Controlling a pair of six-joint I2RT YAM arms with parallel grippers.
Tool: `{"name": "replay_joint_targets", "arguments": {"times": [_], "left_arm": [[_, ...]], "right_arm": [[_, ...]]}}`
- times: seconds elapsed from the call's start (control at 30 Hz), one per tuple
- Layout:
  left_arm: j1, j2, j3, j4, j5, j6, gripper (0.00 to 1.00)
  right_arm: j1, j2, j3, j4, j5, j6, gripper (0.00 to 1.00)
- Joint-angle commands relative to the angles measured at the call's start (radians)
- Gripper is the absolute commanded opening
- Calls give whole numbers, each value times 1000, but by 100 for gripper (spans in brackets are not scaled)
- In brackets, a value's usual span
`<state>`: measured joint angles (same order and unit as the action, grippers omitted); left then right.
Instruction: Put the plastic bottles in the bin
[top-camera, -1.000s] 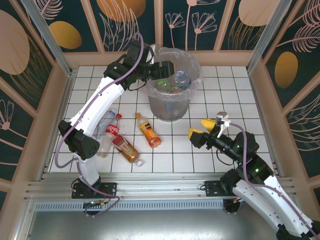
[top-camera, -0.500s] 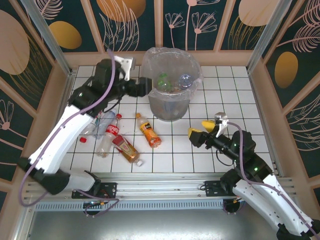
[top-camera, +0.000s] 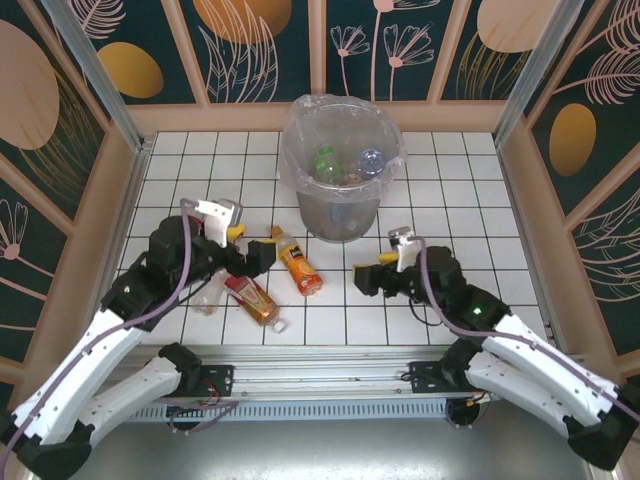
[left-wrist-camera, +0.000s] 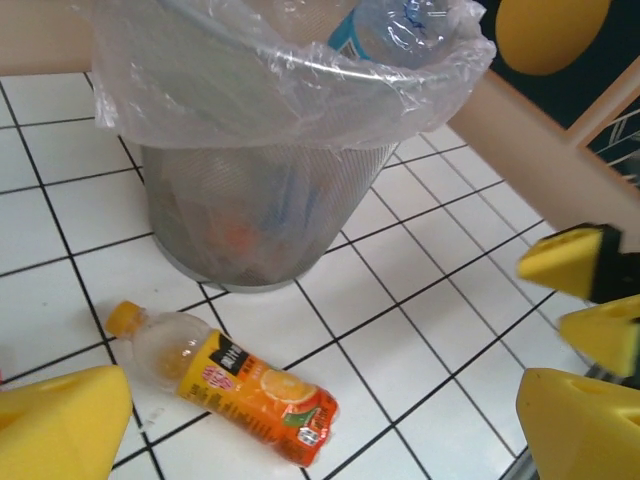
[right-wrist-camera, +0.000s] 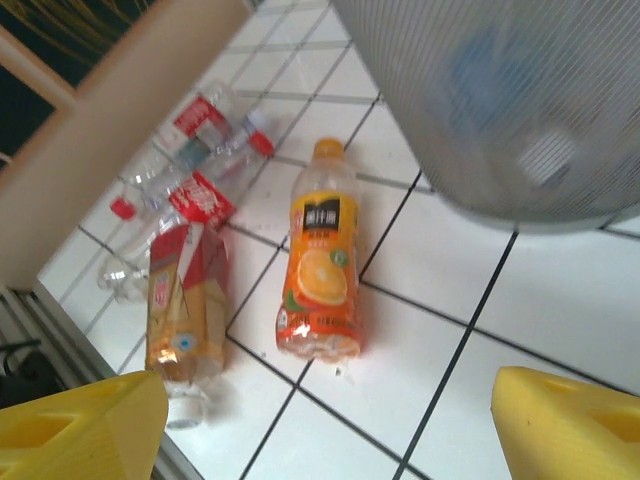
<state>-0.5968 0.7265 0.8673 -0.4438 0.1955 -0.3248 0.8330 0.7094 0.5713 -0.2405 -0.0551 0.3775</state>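
- The left claw has left the bin and now hangs high beside the orange bottle, spread wide, empty.
- The right claw has moved nearer that bottle, also open, empty.
- Some bottles lie inside the bin.

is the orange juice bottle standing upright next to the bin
No, the orange juice bottle lies on its side in front of the bin.

Left arm, white links with black joints: folded, forearm reaching right. Left gripper, black with yellow pads: fingers spread wide, nothing between. Right arm: low, reaching left. Right gripper, same build: fingers parted, empty.
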Motion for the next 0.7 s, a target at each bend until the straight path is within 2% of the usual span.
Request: {"name": "replay_joint_targets", "arguments": {"times": [0.0,0.27,0.43,0.57,0.67], "left_arm": [[-5,-57,-80,119,32,-82,99],[-6,-62,-135,77,-66,-181,98],[-6,-56,-84,13,-112,-135,98],[-6,-124,-135,69,-144,-104,98],[-5,-158,-161,96,-91,-79,99]], "right_arm": [[61,95,13,77,102,38,85],[178,396,93,161,200,90,85],[213,560,166,195,215,109,85],[224,694,240,201,216,112,85],[233,787,304,188,221,100,85]]}}
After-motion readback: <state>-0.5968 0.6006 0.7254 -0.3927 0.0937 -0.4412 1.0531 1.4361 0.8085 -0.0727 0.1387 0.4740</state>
